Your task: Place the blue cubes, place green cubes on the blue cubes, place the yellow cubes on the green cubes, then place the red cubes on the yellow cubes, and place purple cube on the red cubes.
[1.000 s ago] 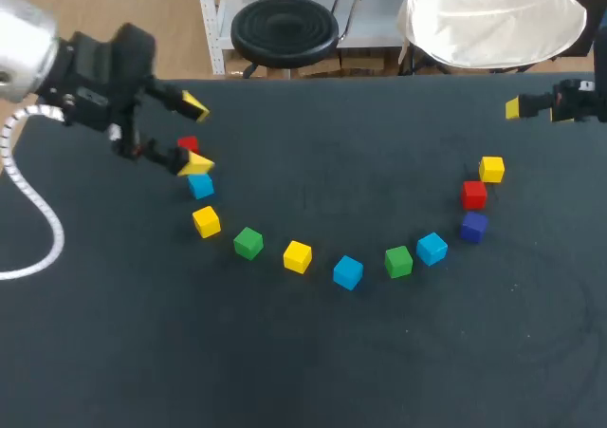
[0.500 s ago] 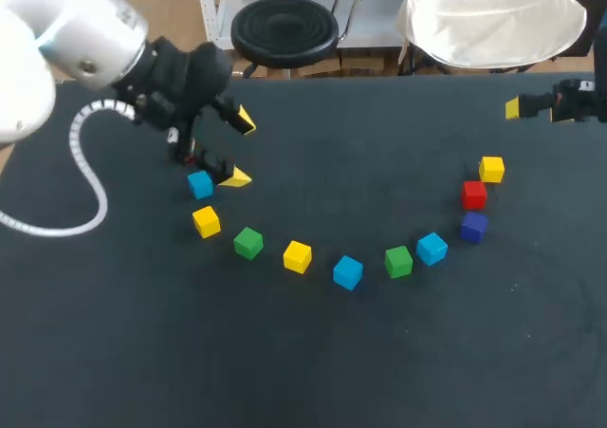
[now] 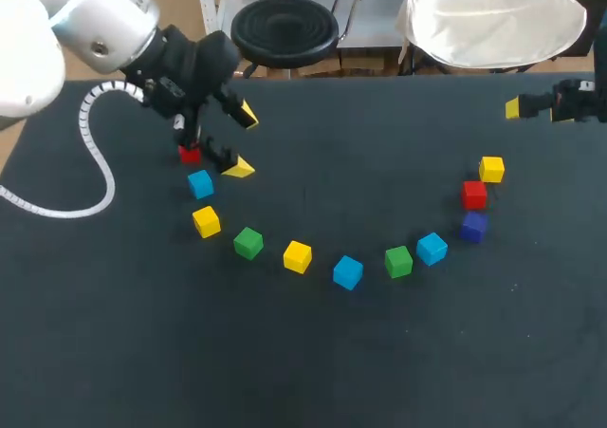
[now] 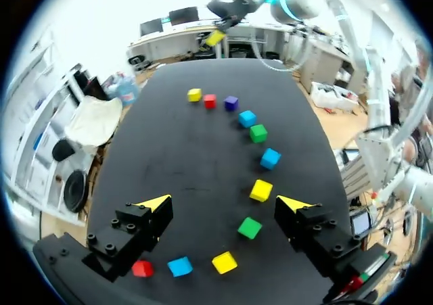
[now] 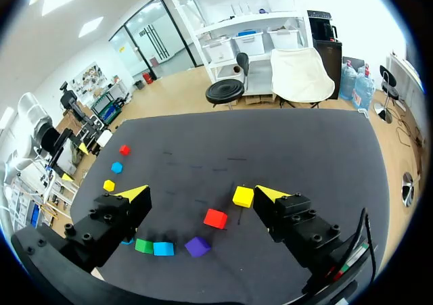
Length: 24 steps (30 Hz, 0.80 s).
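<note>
Drawn back slightly, left gripper [image 3: 243, 143] hovers, fingers apart, its lower finger half hiding a red cube [image 3: 190, 154] above a blue cube [image 3: 200, 183]; right gripper [image 5: 199, 193] gapes too.

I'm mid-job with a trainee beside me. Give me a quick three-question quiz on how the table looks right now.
1. True or false: the left gripper holds a cube.
2. Which cube has no twin in colour? A a green cube; B the purple cube; C a yellow cube.
3. Fill in: in the arc, the purple cube lies between a red cube and a ___ cube.

Key: 1 false, it is open and empty. 2 B. 3 blue cube.
</note>
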Each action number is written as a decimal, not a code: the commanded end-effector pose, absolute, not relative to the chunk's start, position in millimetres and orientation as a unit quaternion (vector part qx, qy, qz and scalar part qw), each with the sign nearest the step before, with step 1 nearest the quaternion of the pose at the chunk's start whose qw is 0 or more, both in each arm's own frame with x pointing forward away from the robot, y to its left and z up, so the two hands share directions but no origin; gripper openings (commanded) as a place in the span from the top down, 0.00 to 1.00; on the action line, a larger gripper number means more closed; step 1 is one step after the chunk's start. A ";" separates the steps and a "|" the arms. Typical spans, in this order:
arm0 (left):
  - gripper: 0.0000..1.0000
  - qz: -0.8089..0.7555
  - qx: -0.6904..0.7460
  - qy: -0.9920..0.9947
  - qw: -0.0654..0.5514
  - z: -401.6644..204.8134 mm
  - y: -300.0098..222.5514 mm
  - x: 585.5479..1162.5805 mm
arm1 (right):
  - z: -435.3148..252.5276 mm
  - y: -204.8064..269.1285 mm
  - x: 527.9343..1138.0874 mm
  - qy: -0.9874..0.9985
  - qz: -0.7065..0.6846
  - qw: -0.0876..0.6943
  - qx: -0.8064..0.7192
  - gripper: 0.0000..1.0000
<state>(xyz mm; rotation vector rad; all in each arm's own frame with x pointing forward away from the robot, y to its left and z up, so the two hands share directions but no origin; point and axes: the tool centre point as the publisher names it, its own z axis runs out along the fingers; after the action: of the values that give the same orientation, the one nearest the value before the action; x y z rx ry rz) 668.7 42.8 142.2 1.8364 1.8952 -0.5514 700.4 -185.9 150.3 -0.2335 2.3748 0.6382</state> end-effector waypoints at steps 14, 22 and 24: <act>0.00 -0.187 0.708 0.650 0.204 135.3 36.7 732.5 | 150.4 -185.1 699.9 0.908 0.242 0.330 -0.088 0.00; 0.00 -0.178 0.670 0.692 0.202 111.9 46.9 736.7 | 150.4 -185.1 699.9 0.908 0.242 0.330 -0.088 0.00; 0.00 -0.184 0.665 0.695 0.202 106.4 48.9 732.8 | 150.4 -185.1 699.9 0.908 0.242 0.330 -0.088 0.00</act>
<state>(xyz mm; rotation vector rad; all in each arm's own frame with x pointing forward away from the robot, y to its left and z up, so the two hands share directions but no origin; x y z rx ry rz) 734.9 46.2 113.1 1.8665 1.9500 -0.5014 700.4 -185.8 150.2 -0.2337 2.3748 0.6383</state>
